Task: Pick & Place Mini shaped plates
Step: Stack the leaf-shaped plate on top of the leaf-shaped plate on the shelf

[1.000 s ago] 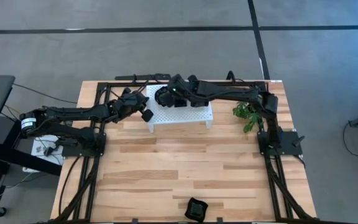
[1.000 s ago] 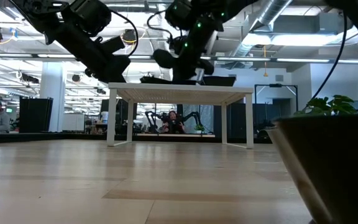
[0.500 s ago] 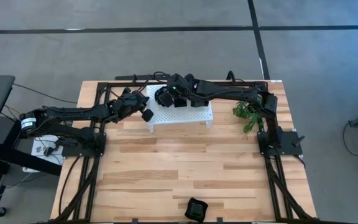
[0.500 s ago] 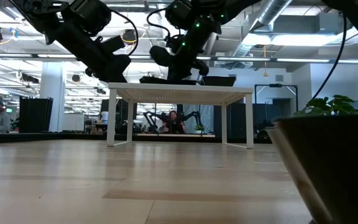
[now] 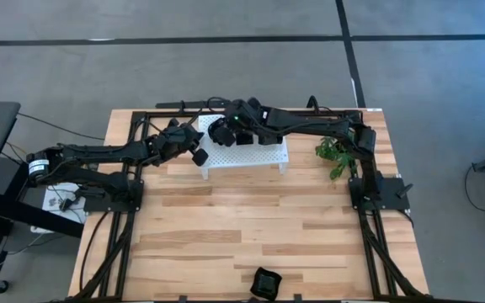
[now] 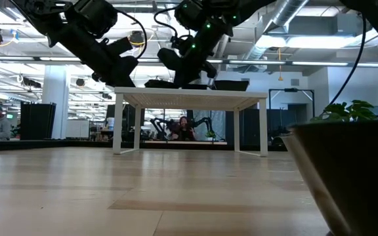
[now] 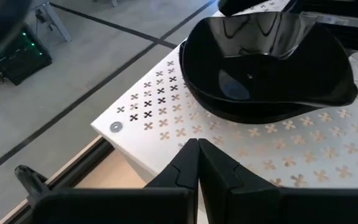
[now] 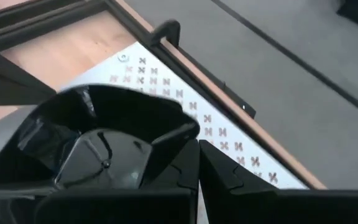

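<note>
Plates (image 7: 266, 62) stacked on perforated rack (image 7: 166, 112)

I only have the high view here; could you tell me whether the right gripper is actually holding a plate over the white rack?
Observer: Yes. In the right wrist view the right gripper has its jaws shut on the rim of a black plate.
Operator: Thank you. Is that plate touching the rack?
Observer: Yes. The low view shows it down on the white rack.
Operator: And is the left gripper carrying anything?
Observer: No. Its wrist view shows the left gripper shut and empty, facing a stack of rounded plates on the rack's corner.
</note>
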Motion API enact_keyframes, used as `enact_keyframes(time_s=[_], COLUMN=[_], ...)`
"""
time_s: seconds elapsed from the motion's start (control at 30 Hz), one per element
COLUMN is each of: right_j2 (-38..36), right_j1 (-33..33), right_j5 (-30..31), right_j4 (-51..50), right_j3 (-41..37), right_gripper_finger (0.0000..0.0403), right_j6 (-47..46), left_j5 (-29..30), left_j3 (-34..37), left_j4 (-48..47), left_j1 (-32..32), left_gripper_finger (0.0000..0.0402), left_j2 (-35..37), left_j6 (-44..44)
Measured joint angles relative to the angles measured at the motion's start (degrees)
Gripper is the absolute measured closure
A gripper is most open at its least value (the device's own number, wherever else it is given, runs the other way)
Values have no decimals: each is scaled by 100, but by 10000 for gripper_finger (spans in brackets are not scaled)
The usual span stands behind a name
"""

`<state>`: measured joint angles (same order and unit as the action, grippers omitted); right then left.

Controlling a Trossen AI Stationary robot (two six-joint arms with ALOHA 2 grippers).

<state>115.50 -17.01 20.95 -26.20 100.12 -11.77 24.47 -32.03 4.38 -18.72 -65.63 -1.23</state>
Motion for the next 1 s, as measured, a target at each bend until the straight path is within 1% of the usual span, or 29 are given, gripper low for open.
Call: enact_keyframes(time_s=[0.13, 0.27, 0.37, 0.43, 0.53, 0.63, 0.7, 0.73, 0.8, 0.9, 1.0], right_j2=[0, 0, 0, 0, -39, -146, -195, -194, -178, -179, -179], right_j1=[-22, -91, -122, -129, -61, 47, 71, 60, 18, -46, -68], right_j5=[-101, -579, -601, -491, -35, 422, 468, 465, 451, 376, 249], right_j4=[266, 306, 306, 305, 276, 85, -268, -375, -541, -486, -503], right_j3=[0, 0, 0, 0, 0, 2, 2, 2, -16, -17, -15], right_gripper_finger=[403, 403, 403, 403, 403, 403, 403, 403, 403, 403, 403], right_j6=[248, 269, 274, 272, 274, 49, -198, -266, -405, -475, -487], left_j5=[-1, -1, -107, -294, -340, 98, 410, 431, 252, -341, -486], left_j3=[0, 0, -2, -2, -4, -4, -4, -4, -4, -4, -4], left_j4=[1, 7, 30, 58, 83, 83, 95, 139, 382, 737, 815], left_j1=[-2, -2, -2, -1, 1, -2, -9, -48, -127, -239, -238], left_gripper_finger=[395, 395, 395, 395, 395, 395, 395, 395, 395, 395, 397], left_j2=[0, 0, 0, 0, 0, 0, 0, 0, 0, 0, -3], left_j6=[0, -16, -22, -43, -44, -44, -88, -172, -281, -280, -277])
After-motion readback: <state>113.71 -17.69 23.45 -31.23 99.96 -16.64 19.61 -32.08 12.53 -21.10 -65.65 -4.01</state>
